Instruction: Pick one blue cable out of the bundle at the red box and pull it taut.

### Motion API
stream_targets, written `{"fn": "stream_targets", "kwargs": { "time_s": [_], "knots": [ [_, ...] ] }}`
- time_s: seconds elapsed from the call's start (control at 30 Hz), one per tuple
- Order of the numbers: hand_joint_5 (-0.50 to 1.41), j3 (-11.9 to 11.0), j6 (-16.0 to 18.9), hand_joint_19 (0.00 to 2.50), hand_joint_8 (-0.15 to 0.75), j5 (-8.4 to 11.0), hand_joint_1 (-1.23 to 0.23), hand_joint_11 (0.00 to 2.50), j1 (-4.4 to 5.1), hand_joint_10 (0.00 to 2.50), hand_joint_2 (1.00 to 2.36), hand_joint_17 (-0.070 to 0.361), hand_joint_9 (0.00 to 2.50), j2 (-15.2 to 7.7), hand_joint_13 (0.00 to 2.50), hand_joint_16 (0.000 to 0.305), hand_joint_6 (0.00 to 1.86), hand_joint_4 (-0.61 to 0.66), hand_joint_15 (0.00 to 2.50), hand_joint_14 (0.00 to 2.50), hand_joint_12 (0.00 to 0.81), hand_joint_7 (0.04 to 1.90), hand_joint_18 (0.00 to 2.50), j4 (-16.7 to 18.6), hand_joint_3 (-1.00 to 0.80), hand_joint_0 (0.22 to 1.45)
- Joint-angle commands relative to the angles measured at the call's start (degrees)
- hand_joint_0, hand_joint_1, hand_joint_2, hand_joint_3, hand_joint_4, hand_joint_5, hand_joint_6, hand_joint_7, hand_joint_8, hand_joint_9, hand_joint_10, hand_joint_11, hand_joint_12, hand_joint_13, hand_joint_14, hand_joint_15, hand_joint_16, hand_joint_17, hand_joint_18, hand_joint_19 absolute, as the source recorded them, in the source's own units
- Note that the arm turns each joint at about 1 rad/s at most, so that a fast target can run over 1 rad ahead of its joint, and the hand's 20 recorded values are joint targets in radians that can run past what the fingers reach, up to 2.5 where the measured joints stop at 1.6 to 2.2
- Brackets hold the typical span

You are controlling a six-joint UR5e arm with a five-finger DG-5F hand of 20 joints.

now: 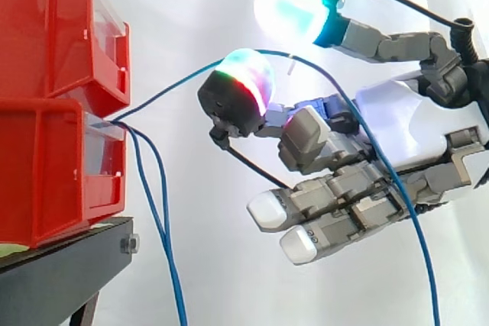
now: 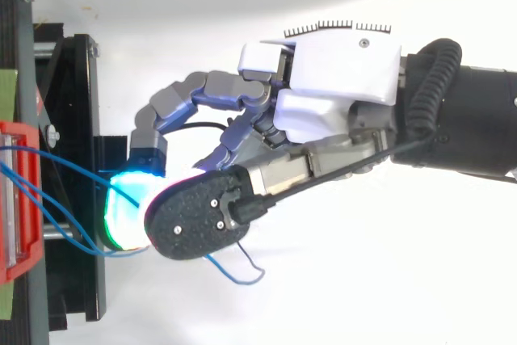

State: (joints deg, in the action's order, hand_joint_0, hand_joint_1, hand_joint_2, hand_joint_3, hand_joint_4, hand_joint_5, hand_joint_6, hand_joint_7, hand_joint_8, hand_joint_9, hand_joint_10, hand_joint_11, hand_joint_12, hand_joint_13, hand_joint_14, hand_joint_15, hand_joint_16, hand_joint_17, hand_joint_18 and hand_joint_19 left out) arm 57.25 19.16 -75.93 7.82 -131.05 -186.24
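Robot hand [image 1: 405,124] is held wide to the right of the red box [image 1: 46,173], with nothing pinched. One blue cable [image 1: 164,91] is run from the box front up over a glowing fingertip [image 1: 246,82], then draped down across the palm. Other cables [image 1: 157,204] are seen hanging just beside the box.

— What carries everything?
— A black stand [image 1: 72,261].
— And on it?
— Two red bins, stacked. The lower bin [image 1: 53,177] sits on the stand, the upper bin [image 1: 53,28] on top of it.
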Motion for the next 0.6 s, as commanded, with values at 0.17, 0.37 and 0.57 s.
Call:
{"fn": "stream_targets", "kwargs": {
  "time_s": [0.17,0.37,0.57],
  "knots": [
    [-0.16,-0.04,0.00,0.15,0.354,0.00,-0.82,1.04,0.00,0.00,1.00,0.150,0.92,0.01,0.62,0.067,0.90,-0.16,0.34,0.01,0.455,0.84,0.57,0.00,-0.50,0.34],
    [-0.16,-0.04,0.00,0.16,0.301,0.00,-0.87,1.04,0.00,0.01,1.00,0.127,0.88,0.01,0.58,0.056,0.90,-0.25,0.34,0.01,0.404,0.91,0.51,0.00,-0.50,0.45],
    [-0.16,0.05,0.00,0.19,0.261,0.09,-0.79,1.05,0.09,0.01,1.00,0.106,0.87,0.01,0.55,0.047,0.89,-0.32,0.34,0.01,0.360,0.96,0.46,0.00,-0.50,0.63]
  ]
}}
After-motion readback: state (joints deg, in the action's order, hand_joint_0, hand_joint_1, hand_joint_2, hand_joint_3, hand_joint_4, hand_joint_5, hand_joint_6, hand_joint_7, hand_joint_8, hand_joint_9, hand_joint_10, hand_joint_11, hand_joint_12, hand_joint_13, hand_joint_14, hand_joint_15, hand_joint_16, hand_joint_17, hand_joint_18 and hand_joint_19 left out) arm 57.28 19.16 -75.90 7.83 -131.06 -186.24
